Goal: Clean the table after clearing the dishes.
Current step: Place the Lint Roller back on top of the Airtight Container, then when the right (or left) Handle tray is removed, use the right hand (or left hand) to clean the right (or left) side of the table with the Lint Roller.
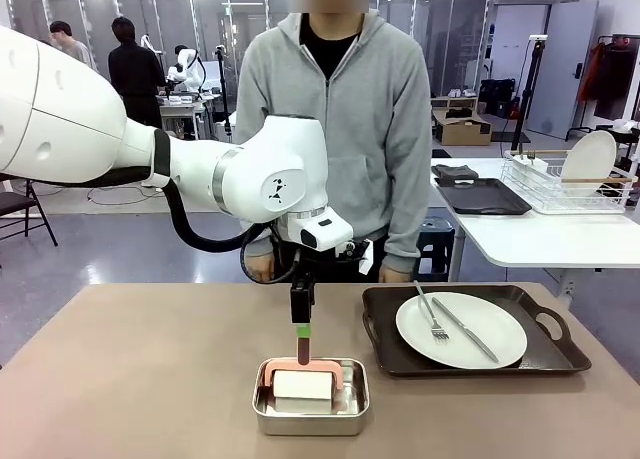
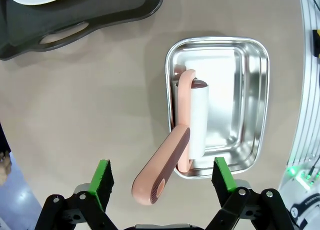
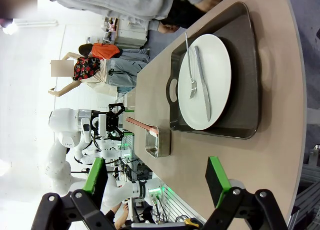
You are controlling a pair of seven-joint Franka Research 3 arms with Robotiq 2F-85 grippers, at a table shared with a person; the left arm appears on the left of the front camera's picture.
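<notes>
Your left gripper (image 2: 161,176) hung released over the steel pan (image 2: 252,89), one pad on either side of the pink handle (image 2: 165,165) of the cleaning roller (image 2: 200,115). The handle leaned up out of the pan, apparently so that it could be pinched from above. One plate (image 1: 505,329), with fork (image 1: 432,319) and knife (image 1: 470,334), lay on its dark tray (image 1: 380,314) toward the right of the table (image 1: 150,379), not yet cleared. Your right gripper (image 3: 156,174) stood open too, holding nothing.

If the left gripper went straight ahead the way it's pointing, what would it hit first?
Most likely the lint roller's pink handle, whose end rises between the left gripper's open fingers, above the steel pan. How much gap remains is unclear.
</notes>
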